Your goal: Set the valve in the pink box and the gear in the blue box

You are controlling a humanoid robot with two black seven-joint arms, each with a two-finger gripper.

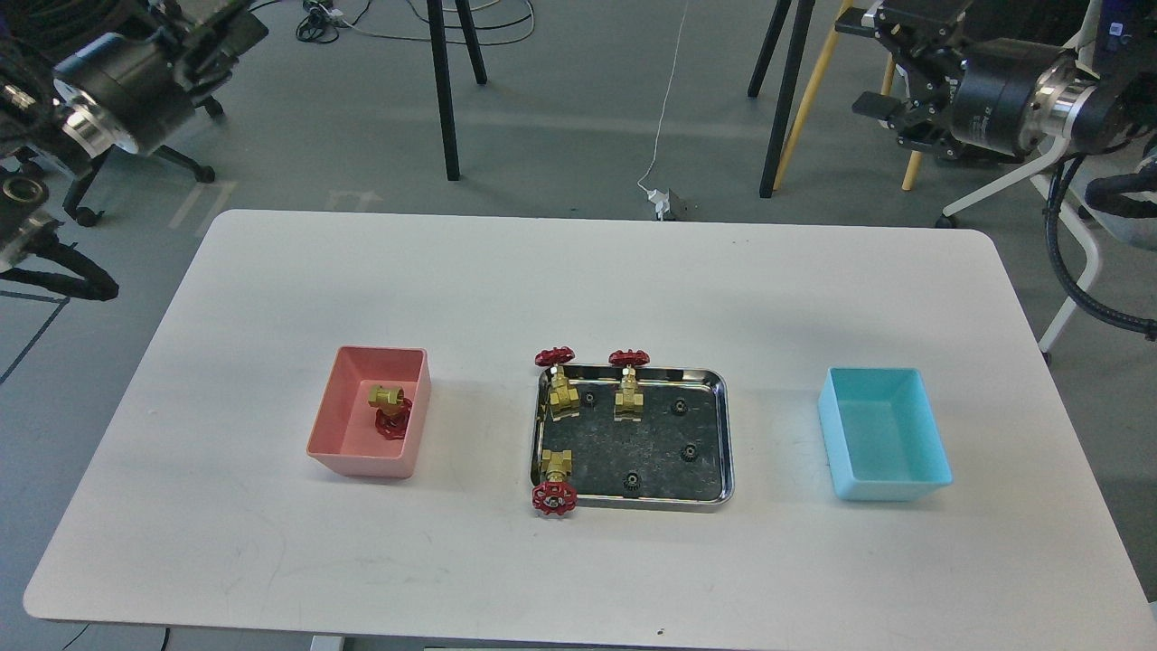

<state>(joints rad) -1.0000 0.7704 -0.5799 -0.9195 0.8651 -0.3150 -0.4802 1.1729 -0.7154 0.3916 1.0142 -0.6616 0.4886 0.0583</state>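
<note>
One valve (389, 411), brass with a red handwheel, lies inside the pink box (348, 457) at the table's left. Three more valves (556, 380) stand or lie at the left side of the steel tray (651, 438), with several tiny black gears (691, 451) scattered on it. The blue box (881, 434) at the right holds nothing. My left gripper (217, 23) is raised high at the top left, off the table, dark against a chair. My right gripper (872, 59) is raised at the top right, jaws apart and empty.
The white table's far edge (587, 217) runs behind the boxes. Beyond it stand tripod legs (443, 90), wooden poles (922, 117), an office chair (117, 136) and a floor cable (664, 108).
</note>
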